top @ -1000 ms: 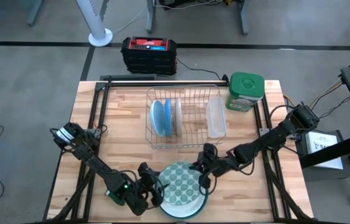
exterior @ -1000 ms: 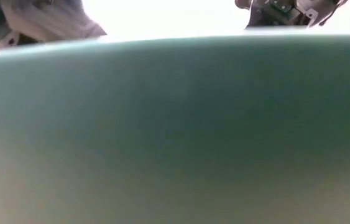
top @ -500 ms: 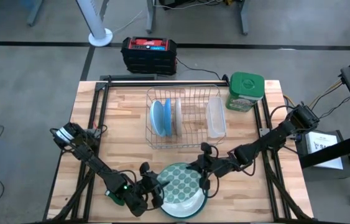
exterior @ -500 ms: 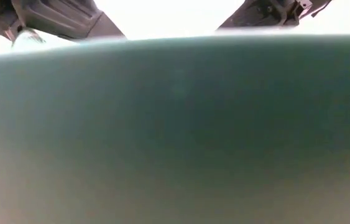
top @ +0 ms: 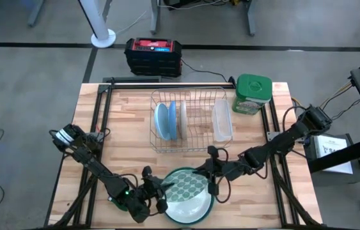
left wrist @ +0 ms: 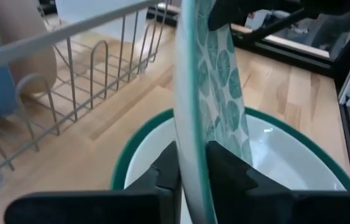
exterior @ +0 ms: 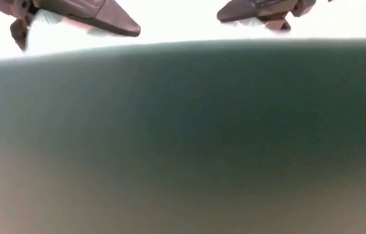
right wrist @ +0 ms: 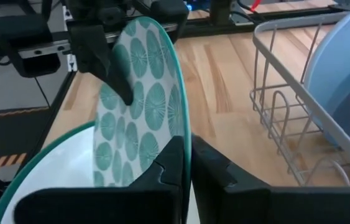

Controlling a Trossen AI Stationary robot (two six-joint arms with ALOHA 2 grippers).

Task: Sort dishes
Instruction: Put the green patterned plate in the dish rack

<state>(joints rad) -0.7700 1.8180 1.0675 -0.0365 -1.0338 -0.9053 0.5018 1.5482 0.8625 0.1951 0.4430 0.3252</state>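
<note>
Patterned plate (top: 189, 186): tilted up on its edge over the big green-rimmed plate (top: 192, 211) at the table's (top: 122, 121) near edge.
Left gripper (left wrist: 190, 171): pinches the patterned plate's rim.
Right gripper (right wrist: 186, 163): pinches the opposite rim.
Rack (top: 195, 102): holds blue plates (top: 164, 119), near the middle.

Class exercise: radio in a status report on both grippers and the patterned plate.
Left gripper and right gripper both shut on patterned plate. Plate on edge above the teal-rimmed plate. Dish rack close beyond.
</note>
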